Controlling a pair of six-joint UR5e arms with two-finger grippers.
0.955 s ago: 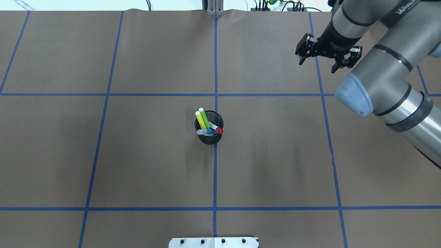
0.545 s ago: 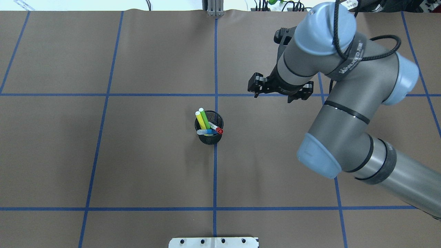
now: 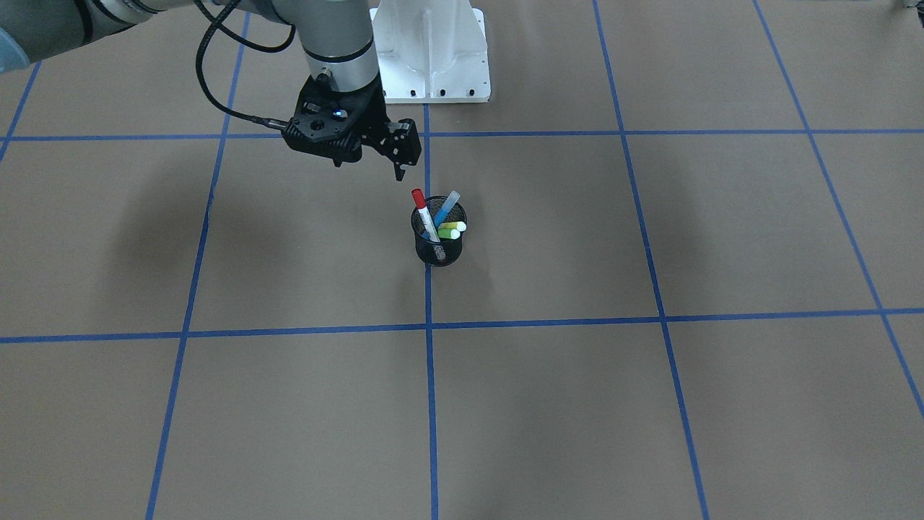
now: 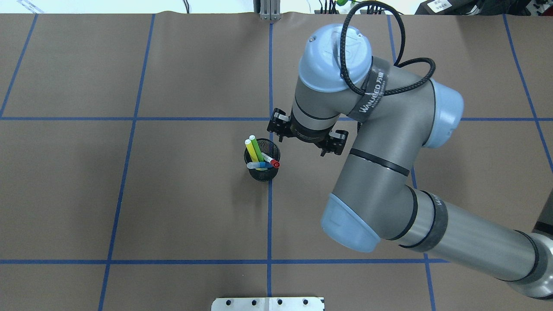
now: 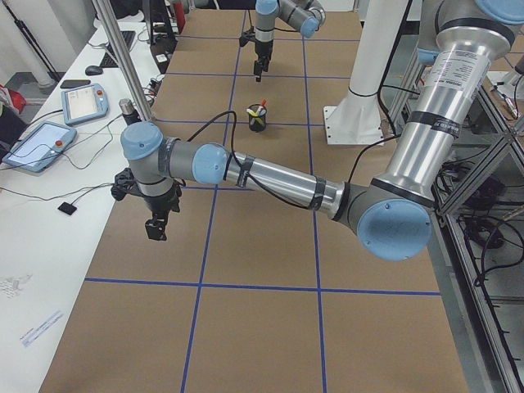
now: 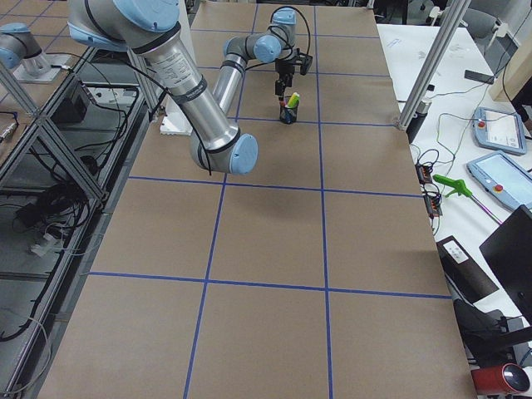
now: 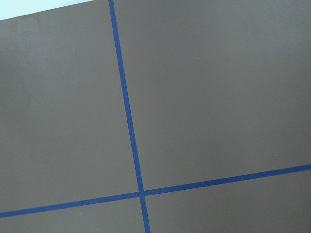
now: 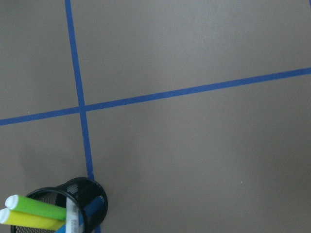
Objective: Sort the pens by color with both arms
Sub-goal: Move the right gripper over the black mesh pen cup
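Note:
The pens stand together in a black mesh cup (image 4: 264, 166) at the table's centre: a yellow pen (image 4: 251, 151), a green pen (image 4: 258, 149), a blue pen (image 4: 259, 165) and a white pen with a red cap (image 4: 274, 163). From the front the red-capped pen (image 3: 421, 211) and the blue pen (image 3: 447, 206) stick up highest. My right gripper (image 4: 302, 147) hangs open just right of the cup, holding nothing. The right wrist view catches the cup (image 8: 90, 200) at its lower left. My left gripper (image 5: 155, 227) hovers over the table far to the left; it is open.
Blue tape lines (image 4: 269, 86) split the brown table into squares. The white base pedestal (image 3: 431, 50) stands on the near side of the cup. A metal plate (image 4: 268, 303) sits at the near edge. Tablets (image 5: 39, 143) and a metal post (image 5: 123, 74) lie beyond the table's far side.
My right arm has swung in from the far right corner toward the cup, and its gripper stays open. The pens and cup have not moved.

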